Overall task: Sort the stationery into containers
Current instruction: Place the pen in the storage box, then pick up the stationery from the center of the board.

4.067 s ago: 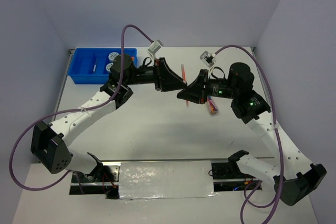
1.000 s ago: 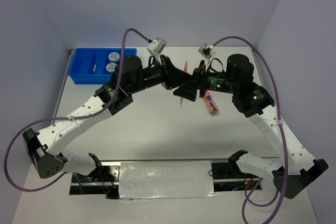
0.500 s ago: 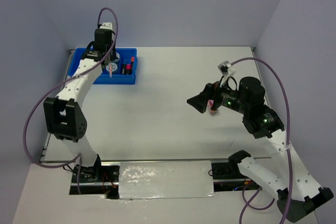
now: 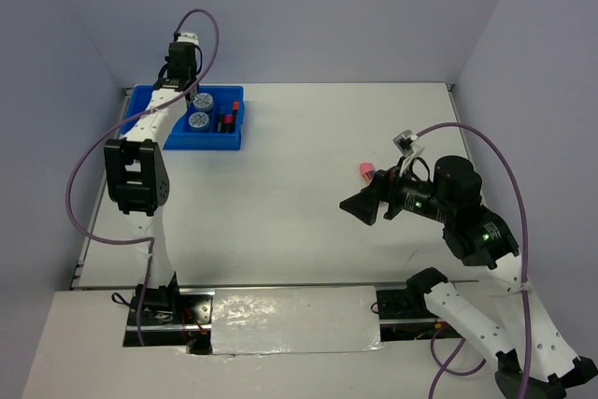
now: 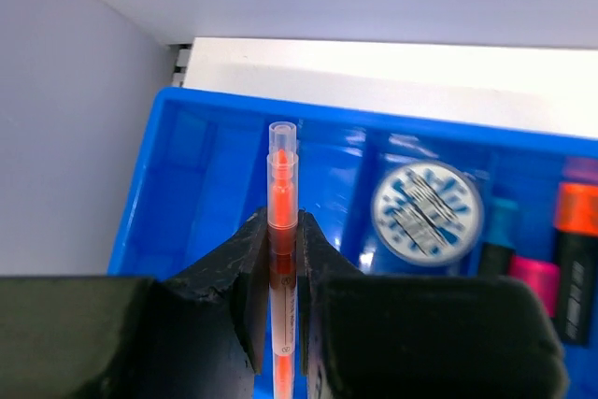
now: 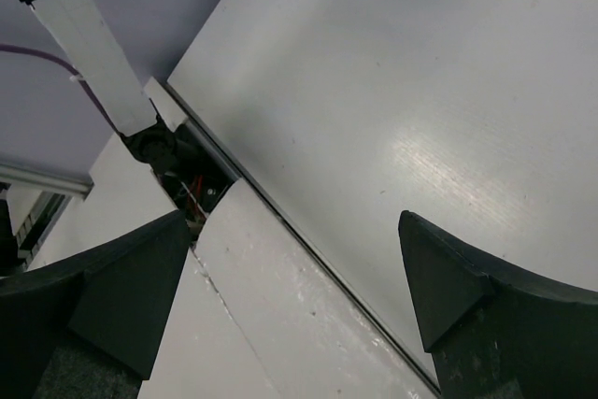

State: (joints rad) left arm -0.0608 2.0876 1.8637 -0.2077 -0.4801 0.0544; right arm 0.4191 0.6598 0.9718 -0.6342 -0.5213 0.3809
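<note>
While left end effector (image 5: 282,242) clamps orange pen (image 5: 282,189), tip overhangs blue tray (image 5: 220,175).

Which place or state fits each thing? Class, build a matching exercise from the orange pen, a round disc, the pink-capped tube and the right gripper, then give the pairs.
Things:
1. orange pen
2. round disc
3. pink-capped tube
4. right gripper

Places or states:
A. open, holding nothing
B. lying in the blue tray
C. clamped in the left gripper
D. lying on the table, outside the tray

Pairs: 1-C, 2-B, 3-D, 4-A.
</note>
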